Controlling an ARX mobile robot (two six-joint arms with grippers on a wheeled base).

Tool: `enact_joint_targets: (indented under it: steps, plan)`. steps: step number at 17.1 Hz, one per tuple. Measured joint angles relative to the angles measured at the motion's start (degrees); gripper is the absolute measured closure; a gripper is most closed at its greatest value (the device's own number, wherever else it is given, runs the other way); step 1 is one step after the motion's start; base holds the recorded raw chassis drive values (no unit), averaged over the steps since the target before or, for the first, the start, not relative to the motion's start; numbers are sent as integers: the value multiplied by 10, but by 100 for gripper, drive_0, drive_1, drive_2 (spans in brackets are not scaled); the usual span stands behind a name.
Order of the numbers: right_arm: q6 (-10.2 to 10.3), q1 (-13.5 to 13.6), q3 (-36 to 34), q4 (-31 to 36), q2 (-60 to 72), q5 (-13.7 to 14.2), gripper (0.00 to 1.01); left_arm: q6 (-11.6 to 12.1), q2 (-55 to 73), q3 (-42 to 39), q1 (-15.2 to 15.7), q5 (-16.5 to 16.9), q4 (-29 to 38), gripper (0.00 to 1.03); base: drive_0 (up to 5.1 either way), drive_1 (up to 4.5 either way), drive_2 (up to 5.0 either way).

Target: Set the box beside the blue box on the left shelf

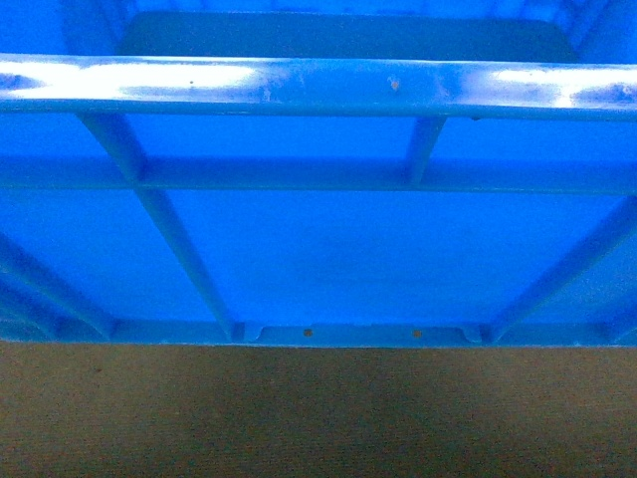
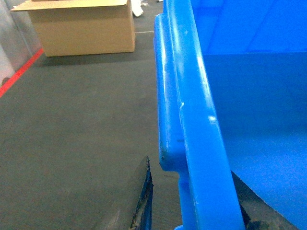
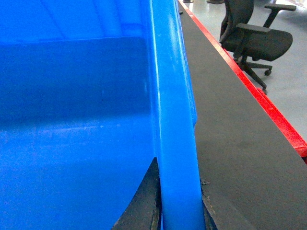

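The right tool [image 3: 180, 211] straddled the right rim of the box [image 1: 378, 259], one dark worn finger [image 3: 144, 201] inside the wall and the other outside it, both pressed against the plastic, so it was closed on that rim. The left tool [image 2: 192, 211] did the same at the opposite rim: a scuffed dark finger [image 2: 139, 201] sat outside the wall beside the moulded handle ledge, and a second one showed just inside at the lower edge of the left wrist view, clamped on the rim as well.

One box was in view, a bright blue, glossy plastic crate, rectangular and open-topped. In the head view its near side wall filled nearly the whole picture, with a thick rounded rim catching glare across the top, one horizontal rib beneath it and several vertical ribs fanning downward to the base edge. Its long axis ran left to right across the head view, held between the two tools, with the opening facing up. Below its base lay the floor [image 1: 318, 418], a dark, fine-textured carpet; whether the box touched it could not be told.

Farther off, the left wrist view showed one brown cardboard carton [image 2: 81, 26] standing on the floor and a red line [image 2: 19, 72] along the left. The right wrist view showed a red strip [image 3: 259, 100] edging the dark carpet and, beyond it, one black office chair [image 3: 254, 40] on a pale grey floor.
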Motion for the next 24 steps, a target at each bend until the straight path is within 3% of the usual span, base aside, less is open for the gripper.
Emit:
enact_joint_targets:
  steps: [24]
  plan:
    - [0,0,0,-2,0,1,91,2,0,0,0,-2,0,71,-19,-19,-19]
